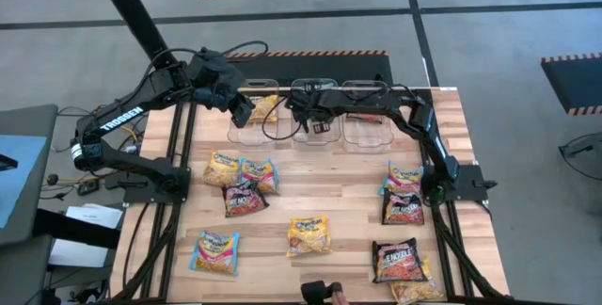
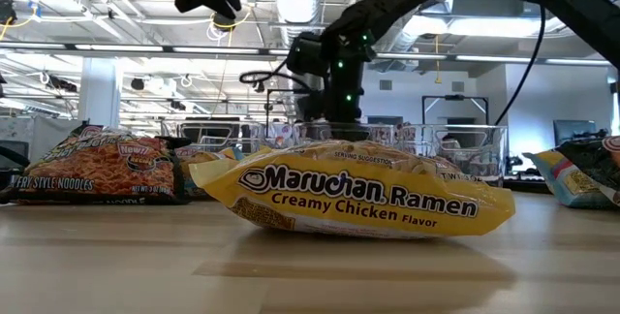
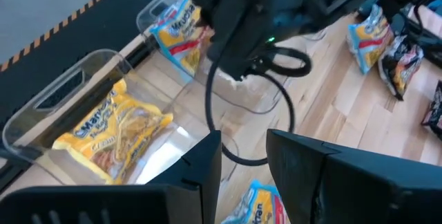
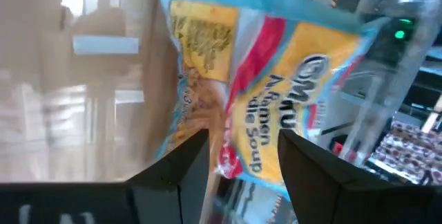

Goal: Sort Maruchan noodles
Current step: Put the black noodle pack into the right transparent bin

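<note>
Two arms reaching over the bins (image 1: 315, 136), right gripper (image 1: 315, 121) jaws holding a yellow and blue packet (image 4: 276, 79), left gripper (image 1: 246, 109) jaws part-open, empty.

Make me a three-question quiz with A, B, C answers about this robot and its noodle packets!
1. Where is the right tool?
A. over the middle bin
B. above the floor
C. at the near edge of the table

2. How many clear bins stand on the table?
A. two
B. three
C. five

3. What does the left tool hold?
A. a dark packet
B. a bin
C. nothing

Answers:
1 A: the high view shows it above that bin.
2 B: three stand in a row along the far edge.
3 C: the gap between its fingers is empty.
</note>
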You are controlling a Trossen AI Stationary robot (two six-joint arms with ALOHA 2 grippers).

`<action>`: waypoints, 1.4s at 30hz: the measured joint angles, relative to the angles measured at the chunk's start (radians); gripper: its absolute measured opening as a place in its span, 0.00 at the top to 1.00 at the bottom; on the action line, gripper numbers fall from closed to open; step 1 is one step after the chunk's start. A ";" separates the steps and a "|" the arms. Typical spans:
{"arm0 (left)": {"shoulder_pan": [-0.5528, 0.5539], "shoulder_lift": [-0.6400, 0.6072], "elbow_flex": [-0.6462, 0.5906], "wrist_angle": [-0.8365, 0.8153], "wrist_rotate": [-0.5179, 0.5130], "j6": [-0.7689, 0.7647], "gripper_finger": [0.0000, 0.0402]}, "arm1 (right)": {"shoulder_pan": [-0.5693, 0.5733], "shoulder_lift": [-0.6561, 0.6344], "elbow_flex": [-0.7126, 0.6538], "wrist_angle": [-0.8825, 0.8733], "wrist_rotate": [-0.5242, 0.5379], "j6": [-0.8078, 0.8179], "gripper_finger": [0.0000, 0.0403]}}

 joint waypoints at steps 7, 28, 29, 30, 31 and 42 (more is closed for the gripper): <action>0.000 0.000 0.000 -0.013 0.000 0.035 0.75 | 0.029 0.000 0.129 -0.221 0.002 0.175 0.52; -0.002 -0.029 0.147 -0.417 0.043 0.083 0.75 | 0.236 -0.003 0.379 -0.815 -0.245 0.844 0.52; -0.006 -0.029 0.150 -0.441 0.051 0.081 0.75 | 0.252 -0.006 0.379 -0.818 -0.266 0.863 0.52; -0.011 -0.031 0.151 -0.464 0.059 0.075 0.75 | 0.269 -0.008 0.379 -0.818 -0.278 0.880 0.52; -0.015 -0.033 0.151 -0.484 0.066 0.067 0.75 | 0.285 -0.009 0.379 -0.816 -0.285 0.894 0.52; -0.180 -0.040 0.150 -0.600 0.090 -0.036 0.75 | 0.464 -0.009 0.379 -0.816 -0.318 1.106 0.52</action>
